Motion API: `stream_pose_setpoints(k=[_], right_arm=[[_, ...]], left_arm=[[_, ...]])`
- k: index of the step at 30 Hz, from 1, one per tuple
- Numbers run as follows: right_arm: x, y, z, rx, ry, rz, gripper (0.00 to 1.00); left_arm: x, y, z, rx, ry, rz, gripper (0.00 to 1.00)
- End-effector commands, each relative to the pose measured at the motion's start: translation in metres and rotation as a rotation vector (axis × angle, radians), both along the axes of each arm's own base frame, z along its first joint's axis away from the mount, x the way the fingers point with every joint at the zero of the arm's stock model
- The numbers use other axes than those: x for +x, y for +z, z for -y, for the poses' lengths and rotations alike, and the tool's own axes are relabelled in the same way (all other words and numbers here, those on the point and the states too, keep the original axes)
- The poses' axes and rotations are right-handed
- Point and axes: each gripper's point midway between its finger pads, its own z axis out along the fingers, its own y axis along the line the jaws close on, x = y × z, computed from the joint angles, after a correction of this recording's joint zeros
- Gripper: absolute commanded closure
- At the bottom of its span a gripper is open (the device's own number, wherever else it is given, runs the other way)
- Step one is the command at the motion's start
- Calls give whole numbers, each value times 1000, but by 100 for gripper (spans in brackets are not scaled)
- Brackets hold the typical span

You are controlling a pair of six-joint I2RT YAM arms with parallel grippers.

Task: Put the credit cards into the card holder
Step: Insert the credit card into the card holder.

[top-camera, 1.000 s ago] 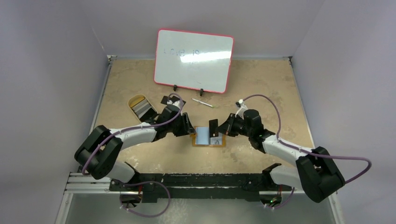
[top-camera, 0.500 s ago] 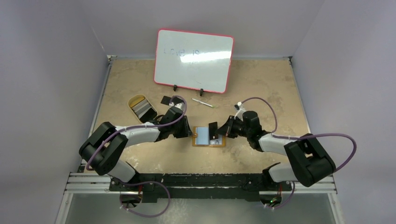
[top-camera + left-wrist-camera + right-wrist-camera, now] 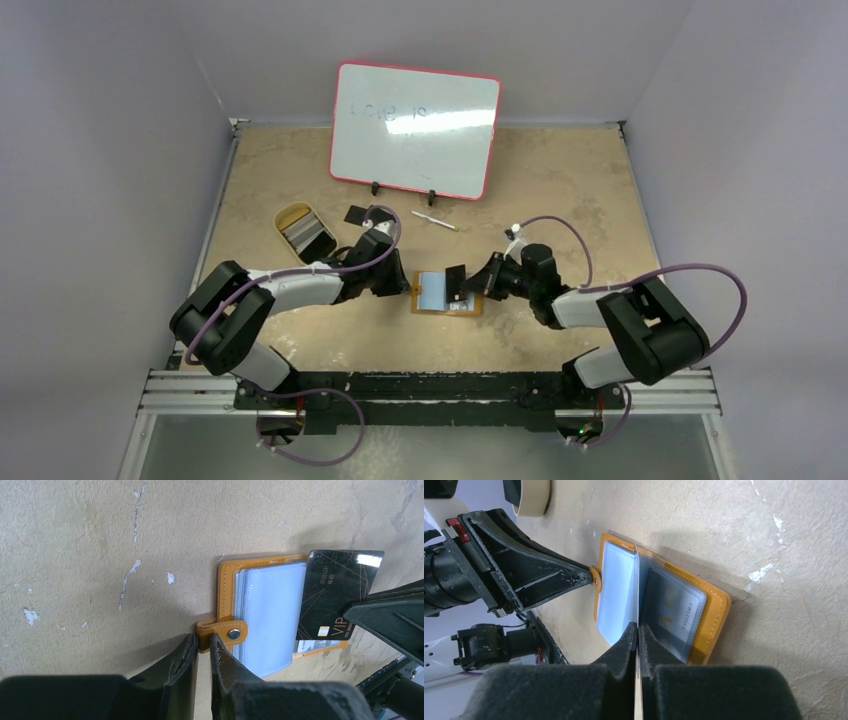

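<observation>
A black card [image 3: 340, 590] is gripped edge-on by the right gripper [image 3: 638, 630], the card holder [image 3: 711, 615] open just ahead of its tips (left gripper [image 3: 200, 647] narrowed about the snap tab [image 3: 222, 630], pinch unclear).

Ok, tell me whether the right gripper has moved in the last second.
Yes. The right gripper, shut on a black card, has slid down the top view, away from the pen.

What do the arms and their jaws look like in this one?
The left arm and right arm match: white link shells between bulky black joint housings, with a purple cable looping along each. The jaws are matte black wedges tapering to thin tips.
</observation>
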Motion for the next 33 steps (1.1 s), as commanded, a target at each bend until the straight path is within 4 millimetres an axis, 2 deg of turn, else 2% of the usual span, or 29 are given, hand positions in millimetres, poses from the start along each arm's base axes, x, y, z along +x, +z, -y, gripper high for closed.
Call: stream_pose_setpoints(k=[1,6,17,20,25,33], right_arm=[[1,6,-2,69,-36,5,100],[-7,7,-5,123,-34,-35,100],[-4,18,-10,157,-31,-38,100],[0,14,-5,137,-63,-34,100],[-6,6,1,127,-89,-45,100],[-4,4,4,116,-106,-20,100]], left_arm=[[6,11,4,-10,6,36,89],[2,4,2,-4,9,23,92],[0,4,1,-5,19,24,92],[0,6,3,-15,18,23,92],[-1,7,2,-14,26,28,92],[-4,4,-1,-7,33,22,92]])
